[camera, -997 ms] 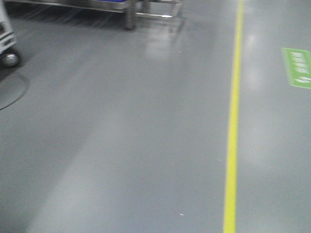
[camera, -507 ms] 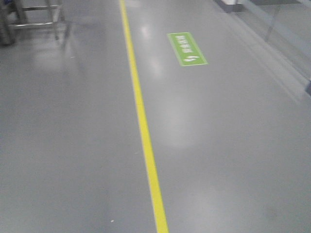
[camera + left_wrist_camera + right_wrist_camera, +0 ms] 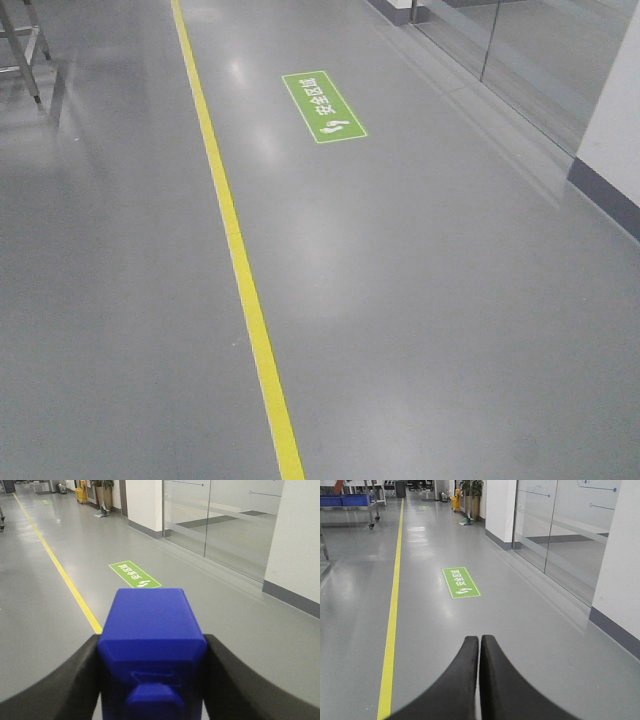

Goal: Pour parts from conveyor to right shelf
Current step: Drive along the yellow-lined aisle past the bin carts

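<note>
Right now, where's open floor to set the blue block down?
Bare floor lies between the yellow line and the glass wall, nearer than the green sign. Left of the line is open too, crowded only by rack legs far left.

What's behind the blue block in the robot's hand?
Behind the blue block, held in the left hand, is grey floor with a yellow line and a green footprint sign. The block hides the line's near end and the floor right under it.

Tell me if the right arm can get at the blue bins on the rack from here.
Probably not. The blue bins sit far up the aisle, a long stretch of floor away from the shut right tool. The base would have to drive closer first.
</note>
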Tool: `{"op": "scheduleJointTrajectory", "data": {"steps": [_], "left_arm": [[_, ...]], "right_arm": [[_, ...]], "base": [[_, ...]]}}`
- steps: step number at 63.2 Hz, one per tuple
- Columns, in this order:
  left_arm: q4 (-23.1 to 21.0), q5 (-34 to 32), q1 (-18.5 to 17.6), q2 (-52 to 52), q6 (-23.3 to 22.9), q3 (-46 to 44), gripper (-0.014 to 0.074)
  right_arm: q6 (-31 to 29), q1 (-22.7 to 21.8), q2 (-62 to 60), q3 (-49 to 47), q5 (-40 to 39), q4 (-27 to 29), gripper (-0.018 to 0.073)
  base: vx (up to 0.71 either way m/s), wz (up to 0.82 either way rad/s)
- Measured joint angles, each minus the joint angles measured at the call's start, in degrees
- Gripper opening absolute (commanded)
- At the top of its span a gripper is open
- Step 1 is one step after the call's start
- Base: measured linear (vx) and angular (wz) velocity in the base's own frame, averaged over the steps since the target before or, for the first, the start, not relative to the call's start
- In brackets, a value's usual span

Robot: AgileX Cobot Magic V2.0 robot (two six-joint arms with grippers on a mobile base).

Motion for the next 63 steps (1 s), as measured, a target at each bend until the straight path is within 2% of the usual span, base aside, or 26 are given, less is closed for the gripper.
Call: {"op": "scheduleJointTrajectory", "data": {"steps": [24, 48, 63], "left_arm": [[0.0, 0.0, 0.0, 0.0, 0.0, 0.0, -0.0006], [0.0, 0.0, 0.0, 0.0, 0.0, 0.0, -0.0006], [0.0, 0.0, 0.0, 0.0, 0.0, 0.0, -0.0006]], "right_arm": [[0.0, 0.0, 0.0, 0.0, 0.0, 0.0, -0.0009], [0.0, 0.0, 0.0, 0.0, 0.2, 0.0, -0.0009], [0.0, 0.0, 0.0, 0.0, 0.2, 0.0, -0.0009]], "base": [[0.39, 0.34], [0.55, 0.47], [0.59, 0.21]]}}
